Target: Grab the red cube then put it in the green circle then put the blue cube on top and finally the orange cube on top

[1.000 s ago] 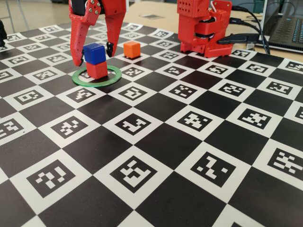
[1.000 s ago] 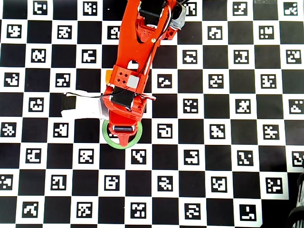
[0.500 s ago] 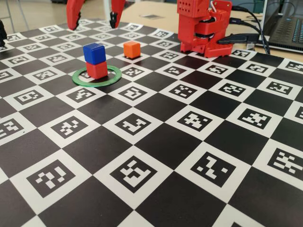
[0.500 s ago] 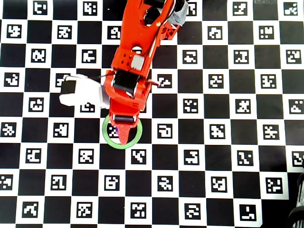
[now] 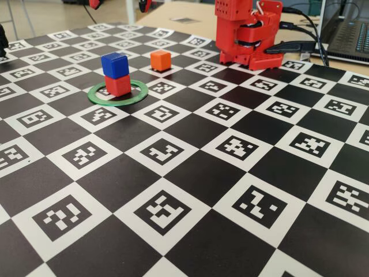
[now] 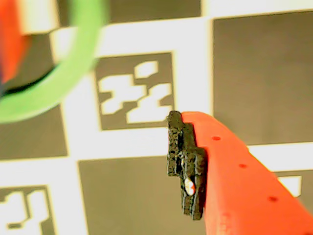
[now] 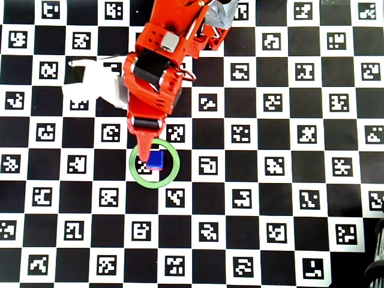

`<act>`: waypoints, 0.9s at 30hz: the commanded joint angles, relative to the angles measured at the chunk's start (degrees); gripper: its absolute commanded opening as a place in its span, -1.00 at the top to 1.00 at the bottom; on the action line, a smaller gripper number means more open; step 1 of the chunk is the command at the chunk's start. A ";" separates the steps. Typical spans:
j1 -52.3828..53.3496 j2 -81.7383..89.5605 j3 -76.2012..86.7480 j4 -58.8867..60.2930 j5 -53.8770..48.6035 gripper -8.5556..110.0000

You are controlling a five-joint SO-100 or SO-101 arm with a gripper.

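Red plastic arm — black-padded pincer finger, white camera block.

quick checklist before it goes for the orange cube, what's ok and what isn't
1. red cube inside the green circle: ok.
2. blue cube sits on the red cube, slightly twisted but resting flat: ok.
3. orange cube stands free on the board, apart from the stack, in the fixed view: ok.
4. gripper empty, nothing between the fingers in the wrist view: ok.
5. gripper lifted clear of the stack in the fixed view: ok.
6. orange cube visible from above: not ok, the arm covers it in the overhead view.
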 commanded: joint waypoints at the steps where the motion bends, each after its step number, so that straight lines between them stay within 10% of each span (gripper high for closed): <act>1: 4.31 6.59 2.72 -1.93 -4.92 0.12; 27: 13.71 12.30 22.76 -9.49 -13.36 0.11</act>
